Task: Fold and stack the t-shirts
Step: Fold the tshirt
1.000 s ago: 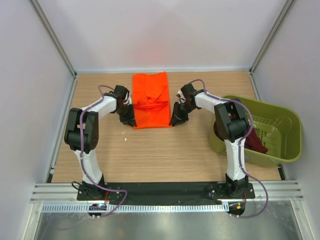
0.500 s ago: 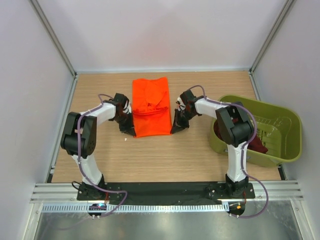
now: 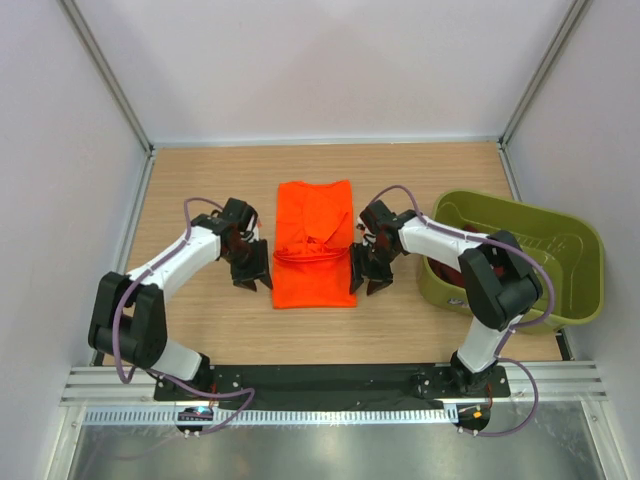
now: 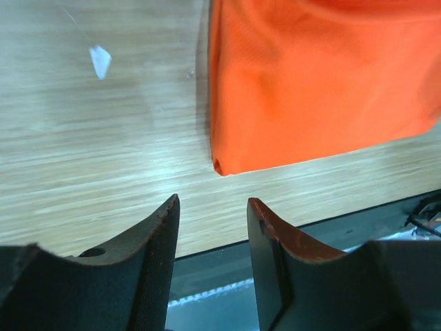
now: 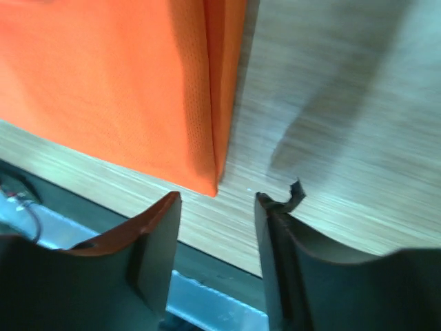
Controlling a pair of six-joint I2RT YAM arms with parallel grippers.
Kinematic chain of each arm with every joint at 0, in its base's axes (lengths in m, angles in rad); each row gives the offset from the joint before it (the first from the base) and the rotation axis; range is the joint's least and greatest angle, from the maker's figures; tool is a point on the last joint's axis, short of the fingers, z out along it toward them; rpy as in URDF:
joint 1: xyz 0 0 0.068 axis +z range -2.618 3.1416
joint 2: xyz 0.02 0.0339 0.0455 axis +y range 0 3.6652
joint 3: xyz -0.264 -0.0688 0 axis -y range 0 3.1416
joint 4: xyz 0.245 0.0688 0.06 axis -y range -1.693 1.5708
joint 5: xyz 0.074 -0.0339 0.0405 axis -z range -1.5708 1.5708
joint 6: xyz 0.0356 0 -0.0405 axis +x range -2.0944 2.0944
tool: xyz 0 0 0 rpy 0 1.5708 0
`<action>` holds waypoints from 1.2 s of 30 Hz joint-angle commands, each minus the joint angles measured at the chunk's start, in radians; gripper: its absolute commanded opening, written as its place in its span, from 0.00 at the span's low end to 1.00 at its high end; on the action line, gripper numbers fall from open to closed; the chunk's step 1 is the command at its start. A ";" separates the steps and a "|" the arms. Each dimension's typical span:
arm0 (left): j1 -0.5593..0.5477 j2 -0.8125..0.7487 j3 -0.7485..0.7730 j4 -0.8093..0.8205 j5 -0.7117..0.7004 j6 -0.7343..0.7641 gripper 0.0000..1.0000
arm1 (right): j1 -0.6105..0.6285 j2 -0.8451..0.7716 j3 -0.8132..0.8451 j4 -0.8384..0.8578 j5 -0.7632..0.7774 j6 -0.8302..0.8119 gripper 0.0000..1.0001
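Observation:
The orange t-shirt [image 3: 314, 244] lies folded into a narrow rectangle on the wooden table, between both grippers. My left gripper [image 3: 256, 279] is open and empty just left of its near left corner, which shows in the left wrist view [image 4: 303, 89]. My right gripper [image 3: 366, 282] is open and empty just right of its near right corner, which shows in the right wrist view [image 5: 138, 89]. The maroon t-shirt [image 3: 449, 271] lies in the olive-green tub [image 3: 560, 240], mostly hidden behind my right arm.
The tub stands at the right side of the table. White walls with metal posts close in the back and sides. A black strip and metal rail [image 3: 320, 400] run along the near edge. A small white scrap [image 4: 100, 59] lies on the wood left of the shirt.
The orange shirt has slid toward the near edge, drawn along with both grippers. Both grippers now stand open beside its near corners.

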 commanded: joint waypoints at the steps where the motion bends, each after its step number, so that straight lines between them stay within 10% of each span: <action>1: -0.001 -0.055 0.117 -0.037 -0.092 0.056 0.46 | -0.003 -0.039 0.114 -0.058 0.126 -0.109 0.56; 36: -0.047 0.272 0.278 0.283 -0.129 0.332 0.41 | -0.003 0.194 0.367 0.115 0.141 -0.304 0.45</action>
